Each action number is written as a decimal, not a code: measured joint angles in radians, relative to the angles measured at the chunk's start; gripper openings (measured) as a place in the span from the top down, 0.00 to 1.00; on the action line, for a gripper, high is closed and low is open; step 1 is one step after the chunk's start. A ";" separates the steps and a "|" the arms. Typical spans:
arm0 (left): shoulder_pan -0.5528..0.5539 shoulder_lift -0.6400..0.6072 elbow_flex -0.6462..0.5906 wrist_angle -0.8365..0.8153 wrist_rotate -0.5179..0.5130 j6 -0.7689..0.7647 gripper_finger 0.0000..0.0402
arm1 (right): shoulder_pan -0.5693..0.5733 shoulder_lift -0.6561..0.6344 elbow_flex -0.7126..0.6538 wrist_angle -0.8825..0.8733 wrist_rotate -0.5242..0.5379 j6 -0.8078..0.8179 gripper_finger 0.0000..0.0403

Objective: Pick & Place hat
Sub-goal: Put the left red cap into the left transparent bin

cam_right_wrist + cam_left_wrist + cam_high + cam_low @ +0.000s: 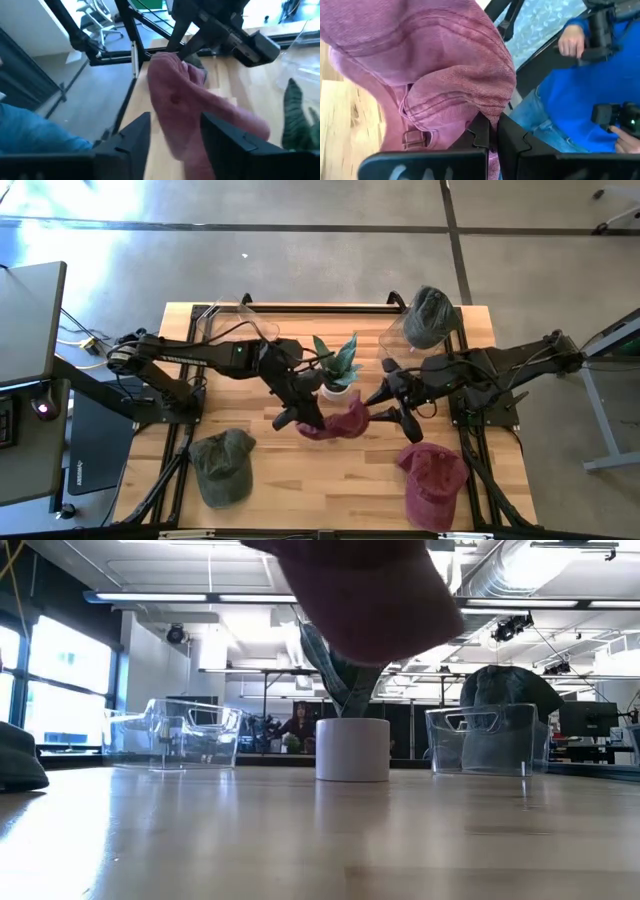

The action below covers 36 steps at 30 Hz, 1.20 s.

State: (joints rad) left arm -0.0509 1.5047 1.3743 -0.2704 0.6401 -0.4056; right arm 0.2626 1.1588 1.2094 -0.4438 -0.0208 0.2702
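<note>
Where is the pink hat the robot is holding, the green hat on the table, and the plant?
pink hat [343, 420], high view, its crown.
green hat [222, 463], high view, its crown.
plant [338, 363], high view, its leaves.

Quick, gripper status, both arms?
Left gripper: shut on the maroon hat, lifted off the table at mid-table.
Right gripper: open, fingers either side of the same hat, not clamped.

Left gripper [492, 137] fingertips buried under maroon hat [445, 60] fabric. Low view: the hat is a blur cut by the top edge; jaws out of frame.
</note>
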 joint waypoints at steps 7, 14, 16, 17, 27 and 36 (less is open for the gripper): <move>0.000 0.000 0.000 0.037 -0.003 -0.029 0.99 | -0.003 0.012 0.000 0.133 0.036 -0.183 0.36; -0.001 0.022 -0.001 0.035 -0.022 -0.048 0.99 | -0.069 0.118 -0.001 0.159 -0.141 -0.140 0.36; -0.002 0.027 0.000 0.043 -0.022 -0.048 0.99 | -0.080 0.141 -0.002 0.168 -0.196 -0.112 0.38; -0.002 0.033 0.000 0.044 -0.022 -0.048 0.99 | -0.083 0.149 -0.001 0.172 -0.230 -0.101 0.40; -0.001 0.036 0.000 0.036 -0.081 -0.064 0.96 | -0.087 0.176 -0.001 0.141 -0.336 -0.051 0.91; 0.034 -0.003 0.007 0.014 -0.113 0.123 0.60 | -0.100 0.175 -0.001 0.065 -0.422 0.017 0.99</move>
State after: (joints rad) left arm -0.0171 1.5020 1.3809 -0.2565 0.5272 -0.2828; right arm 0.1627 1.3337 1.2083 -0.3789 -0.4424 0.2876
